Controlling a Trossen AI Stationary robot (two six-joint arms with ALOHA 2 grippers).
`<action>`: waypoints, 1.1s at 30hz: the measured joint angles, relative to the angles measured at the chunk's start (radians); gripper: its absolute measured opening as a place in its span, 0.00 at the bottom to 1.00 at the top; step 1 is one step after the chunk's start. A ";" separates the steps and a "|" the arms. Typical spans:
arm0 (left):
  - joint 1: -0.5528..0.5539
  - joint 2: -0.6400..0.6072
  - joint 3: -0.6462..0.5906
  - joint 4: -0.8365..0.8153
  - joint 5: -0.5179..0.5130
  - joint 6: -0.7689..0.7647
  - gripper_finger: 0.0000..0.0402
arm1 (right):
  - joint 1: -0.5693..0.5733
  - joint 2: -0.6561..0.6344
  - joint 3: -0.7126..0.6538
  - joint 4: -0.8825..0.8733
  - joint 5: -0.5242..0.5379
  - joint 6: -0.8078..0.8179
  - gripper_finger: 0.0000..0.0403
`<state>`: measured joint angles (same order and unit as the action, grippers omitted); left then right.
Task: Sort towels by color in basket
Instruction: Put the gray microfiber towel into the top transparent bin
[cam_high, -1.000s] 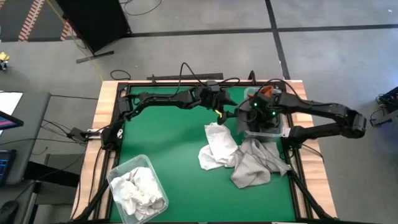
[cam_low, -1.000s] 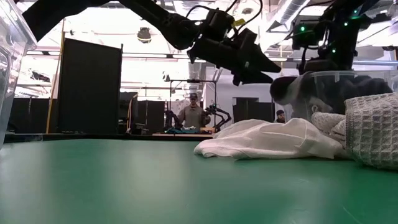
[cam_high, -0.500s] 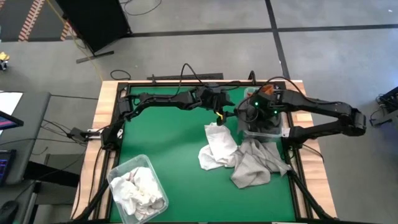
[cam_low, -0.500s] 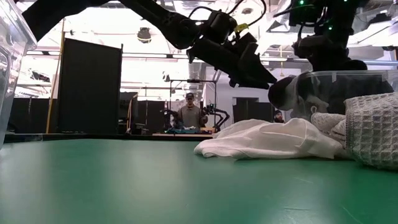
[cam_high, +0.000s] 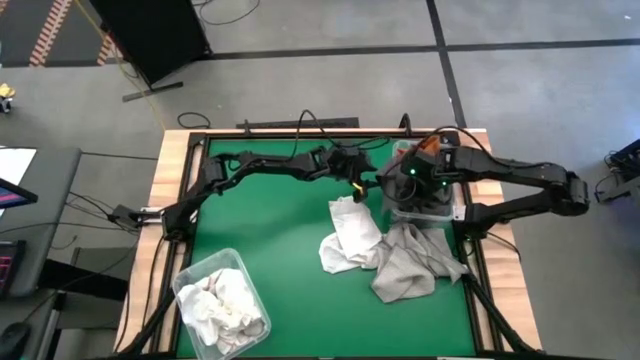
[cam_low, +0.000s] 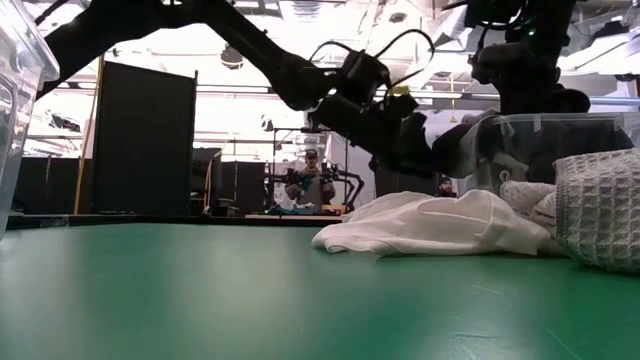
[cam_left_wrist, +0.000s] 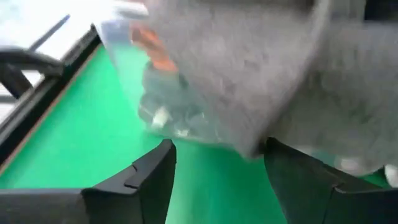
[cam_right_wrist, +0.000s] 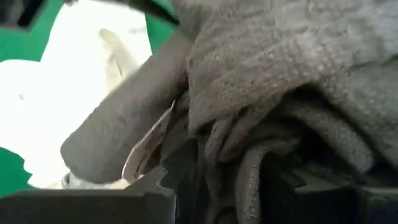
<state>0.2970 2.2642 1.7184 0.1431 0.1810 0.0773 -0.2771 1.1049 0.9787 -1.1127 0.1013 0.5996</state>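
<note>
The right gripper (cam_high: 398, 182) is above the clear bin (cam_high: 440, 208) at the far right of the green worktop (cam_high: 270, 250). Its fingers (cam_right_wrist: 186, 177) pinch a dark grey towel (cam_right_wrist: 292, 68), which hangs over the bin's edge. The left gripper (cam_high: 368, 184) is just beside that bin. Its fingers (cam_left_wrist: 146, 180) are spread, w/ the grey towel close in front; I cannot tell if they touch it. White towels (cam_high: 345, 235) and a light grey towel (cam_high: 410, 262) lie in a heap near the bin. A second clear bin (cam_high: 190, 280), at the near left corner, holds white towels. An orange towel (cam_high: 428, 146) shows in the right bin.
</note>
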 joint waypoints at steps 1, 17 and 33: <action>0.001 -0.001 0.000 0.011 0.006 0.001 0.56 | 0.006 0.000 0.000 -0.008 0.002 0.003 0.39; -0.023 -0.048 0.008 0.120 0.138 0.111 0.02 | 0.036 0.000 0.042 -0.091 0.041 0.002 0.39; -0.074 -0.033 0.206 0.139 0.202 0.189 0.00 | 0.213 -0.001 0.302 -0.220 0.108 -0.028 0.39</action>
<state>0.2234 2.2315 1.9246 0.2821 0.3832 0.2664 -0.0637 1.1042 1.2802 -1.3328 0.2089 0.5715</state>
